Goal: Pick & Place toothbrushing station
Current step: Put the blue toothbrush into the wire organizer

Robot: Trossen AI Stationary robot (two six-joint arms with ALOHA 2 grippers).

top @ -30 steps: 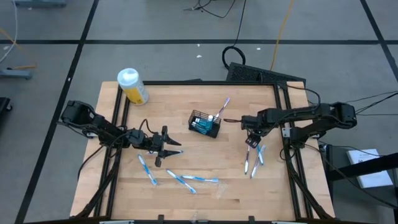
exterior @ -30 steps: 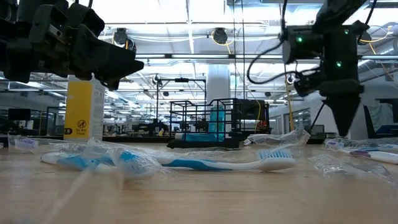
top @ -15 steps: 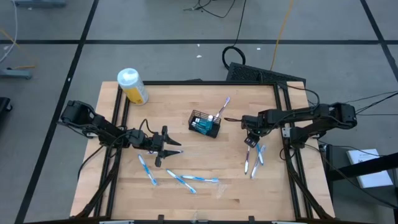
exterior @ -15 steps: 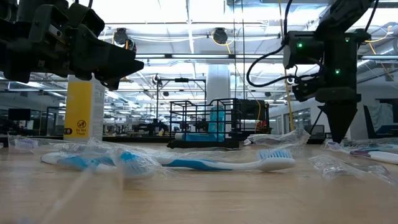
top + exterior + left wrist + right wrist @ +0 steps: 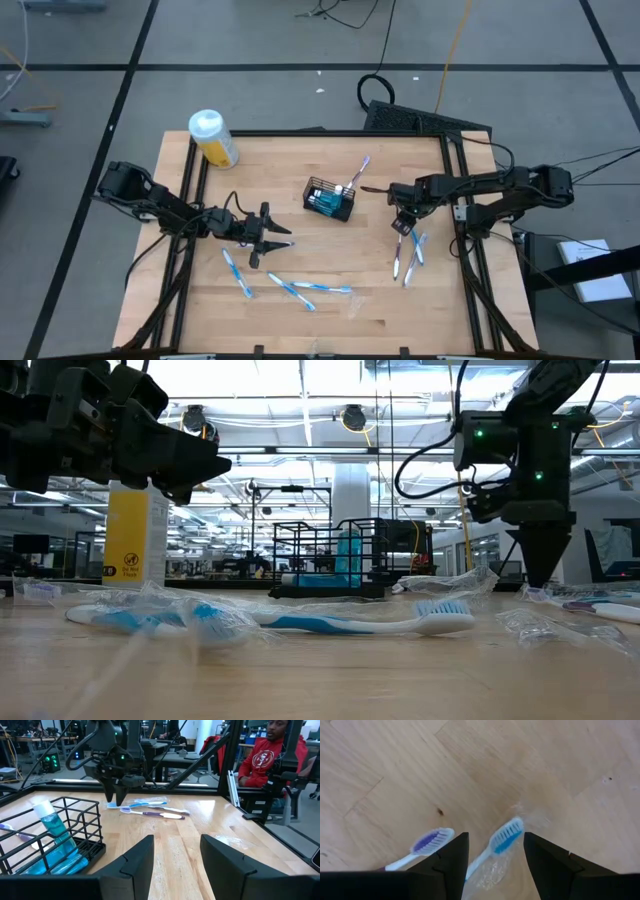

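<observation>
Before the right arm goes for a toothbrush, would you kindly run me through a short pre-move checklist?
1. Right gripper open: ok.
2. Blue-bristled white toothbrush lined up between its fingers: ok.
3. Purple-bristled toothbrush clear of the grasp: cannot tell, it lies close beside.
4. Black wire-mesh basket upright, reachable: ok.
5. Left gripper out of the path: ok, it hovers open over the table's left half.

Right gripper [image 5: 403, 226] points down over the toothbrushes [image 5: 409, 256] at table's [image 5: 380, 300] right edge. Basket [image 5: 329, 199] sits to its left, between both grippers. Left gripper [image 5: 281, 238] faces the basket; more toothbrushes [image 5: 290, 283] lie just beside it, toward the table's near edge.
</observation>
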